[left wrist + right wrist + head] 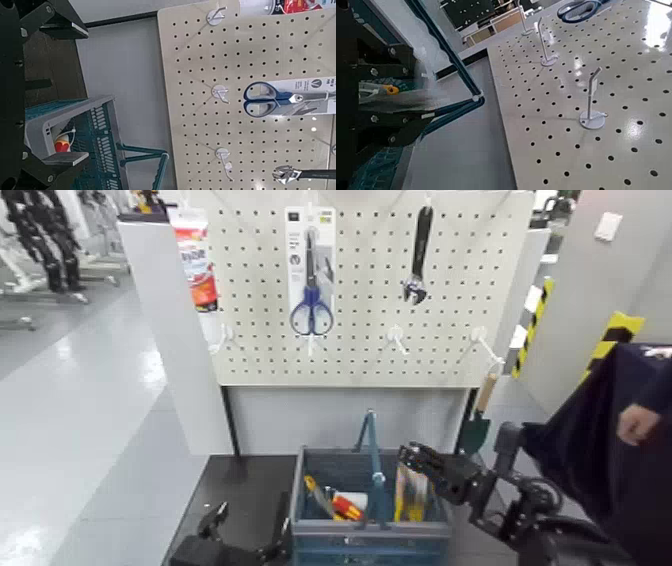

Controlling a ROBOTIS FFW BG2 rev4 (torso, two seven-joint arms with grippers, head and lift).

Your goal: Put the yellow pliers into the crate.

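The crate (pixel 370 529), blue-grey with a tall blue hoop handle, stands low in the middle of the head view. The yellow pliers (pixel 410 491) stand on end inside its right half. My right gripper (pixel 418 466) hovers just above them, over the crate's right side. In the right wrist view its jaws stand slightly apart, open, with the pliers' pack (pixel 401 96) blurred between them. My left gripper (pixel 214 523) rests open low at the left, beside the crate (pixel 97 136).
Behind the crate is a white pegboard (pixel 370 340) holding blue scissors (pixel 311 308), a wrench (pixel 418 252) and bare hooks. A trowel (pixel 478 418) hangs at its lower right. A yellow-and-red screwdriver (pixel 338 506) lies in the crate. A person's dark sleeve (pixel 610 440) is at the right.
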